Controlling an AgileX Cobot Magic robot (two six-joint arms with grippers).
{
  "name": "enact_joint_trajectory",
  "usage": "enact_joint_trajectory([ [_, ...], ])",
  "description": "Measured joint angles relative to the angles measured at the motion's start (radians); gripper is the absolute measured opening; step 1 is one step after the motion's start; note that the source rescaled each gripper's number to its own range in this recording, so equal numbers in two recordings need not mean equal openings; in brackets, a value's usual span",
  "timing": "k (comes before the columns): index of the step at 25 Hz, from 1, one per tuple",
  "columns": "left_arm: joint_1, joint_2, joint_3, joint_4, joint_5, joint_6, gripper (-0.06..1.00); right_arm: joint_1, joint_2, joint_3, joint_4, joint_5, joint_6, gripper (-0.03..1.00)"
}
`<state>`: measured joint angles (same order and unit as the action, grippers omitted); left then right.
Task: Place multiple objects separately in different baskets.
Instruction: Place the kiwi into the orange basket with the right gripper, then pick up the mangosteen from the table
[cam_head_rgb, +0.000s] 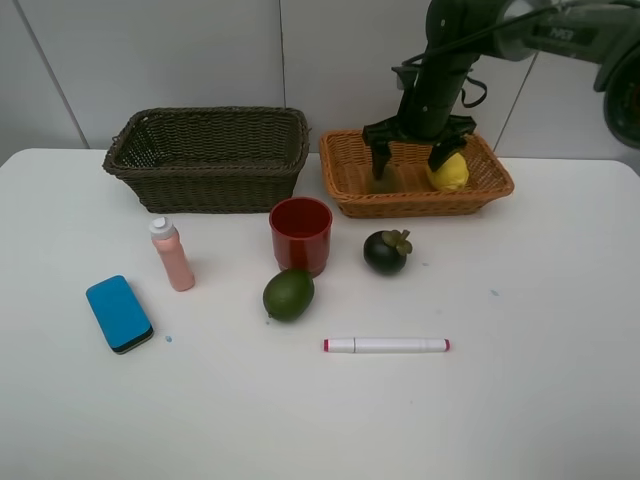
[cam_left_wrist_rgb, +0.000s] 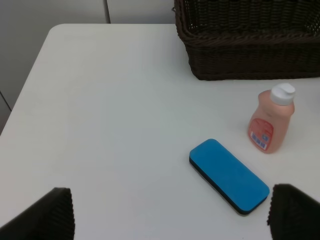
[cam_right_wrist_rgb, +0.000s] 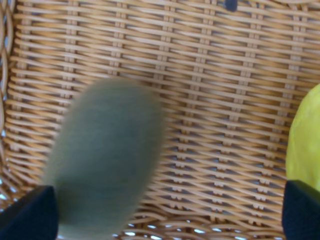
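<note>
Orange basket (cam_head_rgb: 420, 205) holds a blurred kiwi (cam_right_wrist_rgb: 102, 160), half-hidden by right claw (cam_head_rgb: 411, 168).

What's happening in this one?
The right gripper hangs open over the orange basket, which holds a lemon and a kiwi, the kiwi blurred directly beneath it. The left gripper is open above the table near the eraser. The bottle, cup, green fruit, mangosteen and marker sit on the table.
</note>
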<state>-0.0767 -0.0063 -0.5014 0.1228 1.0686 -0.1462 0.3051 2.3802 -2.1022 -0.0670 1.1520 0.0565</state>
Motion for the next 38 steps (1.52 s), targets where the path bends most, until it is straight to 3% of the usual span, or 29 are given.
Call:
enact_joint_trajectory([
  [14,0.000,0.000,0.000,0.000,0.000,0.000,1.00,0.000,-0.020,0.000,0.010,0.032,0.006,1.00],
  [23,0.000,0.000,0.000,0.000,0.000,0.000,1.00,0.001,-0.191,0.000,0.023,0.063,0.047,1.00],
  [29,0.000,0.000,0.000,0.000,0.000,0.000,1.00,0.053,-0.272,0.004,0.022,0.064,0.104,1.00],
  [38,0.000,0.000,0.000,0.000,0.000,0.000,1.00,0.138,-0.372,0.266,-0.037,0.067,0.196,1.00],
])
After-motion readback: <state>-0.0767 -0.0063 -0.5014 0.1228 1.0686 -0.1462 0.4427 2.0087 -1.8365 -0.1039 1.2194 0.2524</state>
